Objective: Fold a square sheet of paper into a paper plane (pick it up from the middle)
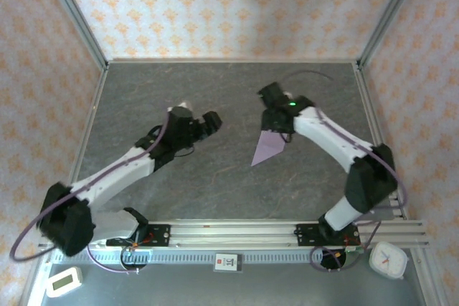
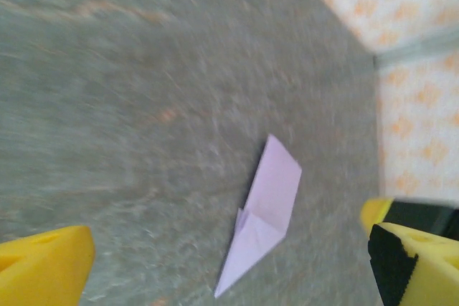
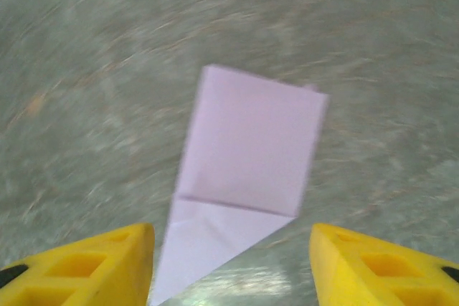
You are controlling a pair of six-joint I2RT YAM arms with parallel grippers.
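A thin, pale purple, pointed paper plane (image 1: 269, 147) lies flat on the gray stone-look tabletop (image 1: 179, 177), a bit right of the middle. From above, its sharp tip points to about 7 o'clock. The right hand (image 3: 229, 238) hangs over the wide end of the paper plane (image 3: 244, 170), at its 12 o'clock side, with its yellow fingers (image 3: 358, 263) partly open and holding nothing. The left hand (image 1: 211, 121) is at the plane's 9 o'clock side, well apart from it. Its fingers (image 2: 50, 263) are wide open and hold nothing.
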